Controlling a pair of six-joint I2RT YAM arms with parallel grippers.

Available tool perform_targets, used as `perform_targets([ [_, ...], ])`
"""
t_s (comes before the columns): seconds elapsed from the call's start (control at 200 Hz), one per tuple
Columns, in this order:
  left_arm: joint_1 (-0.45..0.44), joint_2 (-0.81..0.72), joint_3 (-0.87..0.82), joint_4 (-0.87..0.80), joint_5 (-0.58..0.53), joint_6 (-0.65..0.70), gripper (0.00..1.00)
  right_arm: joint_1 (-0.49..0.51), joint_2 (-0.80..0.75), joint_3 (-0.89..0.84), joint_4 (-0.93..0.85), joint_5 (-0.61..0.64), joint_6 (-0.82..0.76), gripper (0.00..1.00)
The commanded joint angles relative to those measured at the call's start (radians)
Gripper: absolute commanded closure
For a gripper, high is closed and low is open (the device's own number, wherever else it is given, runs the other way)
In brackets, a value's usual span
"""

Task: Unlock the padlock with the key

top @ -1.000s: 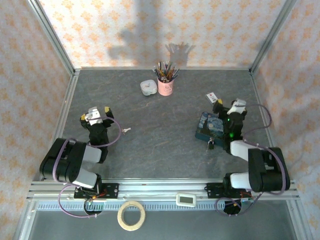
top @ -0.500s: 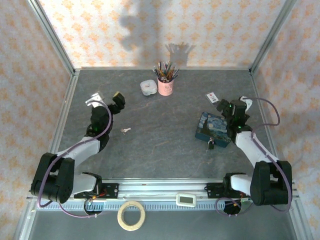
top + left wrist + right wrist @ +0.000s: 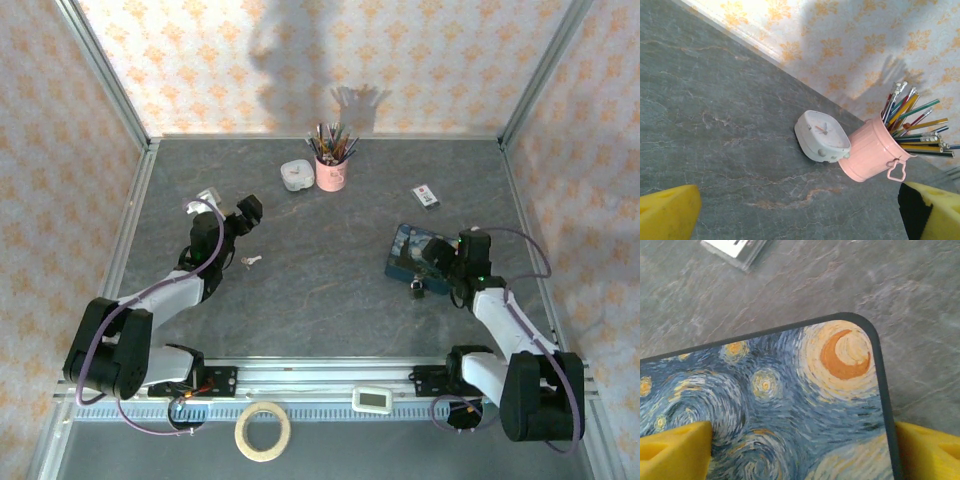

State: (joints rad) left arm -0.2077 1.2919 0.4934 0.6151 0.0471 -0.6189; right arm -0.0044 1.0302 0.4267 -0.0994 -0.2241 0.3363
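The tiny dark padlock is fastened to the front of the blue starry-night tin. The small pale key lies on the grey table left of centre. My left gripper hovers a little beyond the key, open, with bare table between its yellow fingertips. My right gripper hangs low over the right end of the tin, open. One yellow fingertip sits above the lid and the other lies just outside the tin's edge.
A pink cup of pencils and a white clock stand at the back centre, ahead of the left gripper. A white-and-black card lies beyond the tin. A tape roll and a small white device rest on the front rail.
The left arm stretched forward and swung its gripper right, to just beyond the key. The right gripper came back from the tin's far right side to over its right end.
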Motion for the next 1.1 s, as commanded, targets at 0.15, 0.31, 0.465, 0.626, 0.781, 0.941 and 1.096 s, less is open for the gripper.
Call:
perform_targets([
  [0.15,-0.003,-0.068,-0.017,0.015,-0.024,-0.036,0.01,0.144,0.087,0.0,0.143,-0.127,0.017,0.23],
  [0.31,-0.002,-0.101,-0.032,-0.011,-0.06,-0.033,0.01,0.246,0.215,0.058,0.27,-0.086,0.074,0.24],
  [0.465,-0.001,-0.103,-0.018,-0.098,-0.055,-0.025,0.01,0.34,0.421,0.202,0.327,-0.042,0.115,0.28],
  [0.626,-0.001,-0.101,-0.001,-0.235,-0.047,-0.021,0.01,0.387,0.586,0.323,0.385,-0.009,0.169,0.29],
  [0.781,-0.002,-0.099,-0.008,-0.33,-0.034,-0.024,0.02,0.407,0.714,0.419,0.428,-0.027,0.197,0.3],
  [0.941,-0.002,-0.076,-0.005,-0.401,-0.008,-0.037,0.06,0.434,0.79,0.508,0.44,-0.048,0.205,0.3],
  [1.096,-0.001,-0.014,0.039,-0.467,0.002,-0.007,0.07,0.435,0.756,0.517,0.434,-0.045,0.181,0.26],
])
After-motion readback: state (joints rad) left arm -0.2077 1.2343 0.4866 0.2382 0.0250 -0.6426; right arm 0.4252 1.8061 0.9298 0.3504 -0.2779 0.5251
